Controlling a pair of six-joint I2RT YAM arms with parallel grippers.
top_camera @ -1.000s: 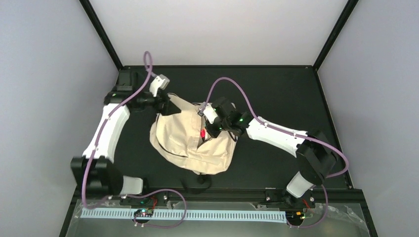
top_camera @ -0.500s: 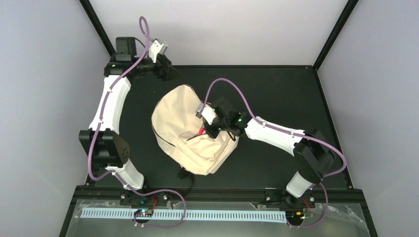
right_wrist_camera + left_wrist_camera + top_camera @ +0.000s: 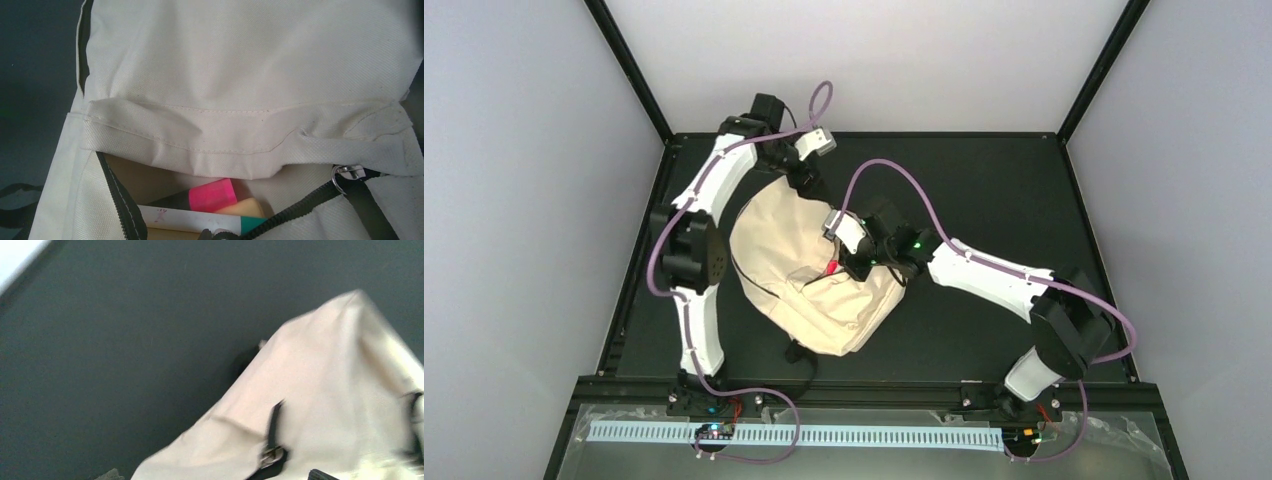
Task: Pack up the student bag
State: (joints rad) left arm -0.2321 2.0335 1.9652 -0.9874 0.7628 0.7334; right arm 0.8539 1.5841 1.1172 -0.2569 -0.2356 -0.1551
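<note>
Bag (image 3: 796, 240) lengthwise far-to-near; opening (image 3: 150, 185) seemingly rightward

Top camera: fixed high, behind the arm bases (image 3: 699, 385), looking down and forward; takes in the whole black table (image 3: 1004, 170), far off. Left wrist camera: over the far end of the student bag (image 3: 789, 245), angled down, middling near, picture blurred (cream fabric, a strap buckle (image 3: 272, 456), bare table). Right wrist camera: very near, facing straight into the open zip pocket (image 3: 145, 182). All three views share the bag, mid-table in the top one.
</note>
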